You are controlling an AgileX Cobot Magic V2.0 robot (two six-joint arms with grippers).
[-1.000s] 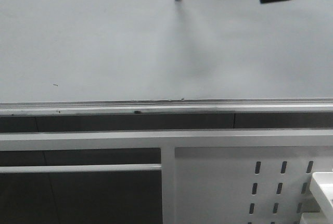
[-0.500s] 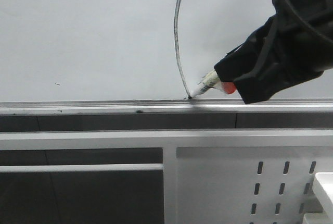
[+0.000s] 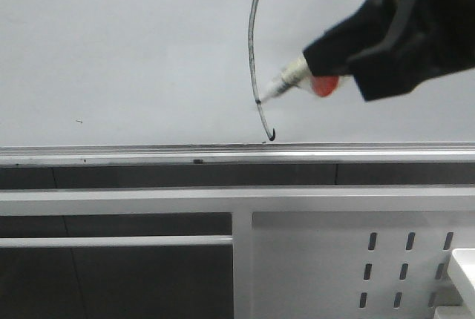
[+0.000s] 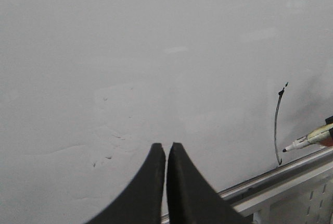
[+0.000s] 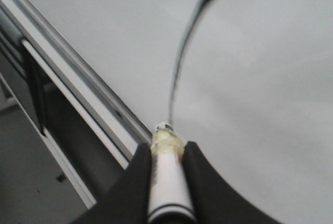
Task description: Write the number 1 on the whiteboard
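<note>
The number 1 [image 3: 253,59] runs as a thin curved stroke down the whiteboard [image 3: 111,52], ending just above its lower rail [image 3: 148,154]. Fresh ink likely smears, so nothing should brush it. The right gripper [image 5: 166,159] clamps a stiff, light marker [image 3: 286,81] by its barrel. The left gripper [image 4: 166,148] hangs closed, empty.

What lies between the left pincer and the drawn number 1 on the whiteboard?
Only bare whiteboard, apart from a few faint specks. The left wrist view shows it between the left pincer and the number 1.
</note>
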